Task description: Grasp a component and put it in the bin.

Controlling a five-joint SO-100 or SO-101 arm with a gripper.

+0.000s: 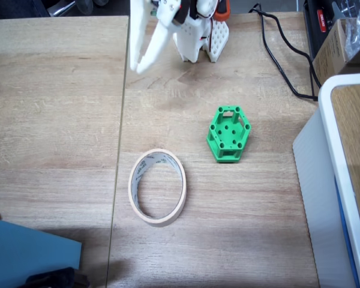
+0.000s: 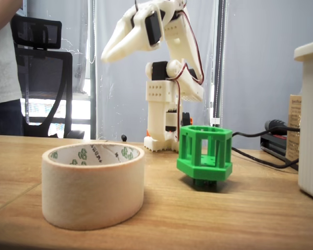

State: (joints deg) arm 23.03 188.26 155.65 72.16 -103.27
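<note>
Since the green block (image 1: 228,133) is an open plastic frame with round holes across its top, it should be light and stiff, perhaps a little slick; pinching two opposite flat sides looks safest. It sits on the counter (image 1: 54,120), near the tape ring (image 1: 158,186) but apart from it. Raised by the arm's base, the claw (image 1: 141,63) holds nothing, its fingers almost together.

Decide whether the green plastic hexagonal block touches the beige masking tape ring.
Apart. In a fixed view from above, bare wooden table lies between the green plastic hexagonal block and the beige masking tape ring.
</note>
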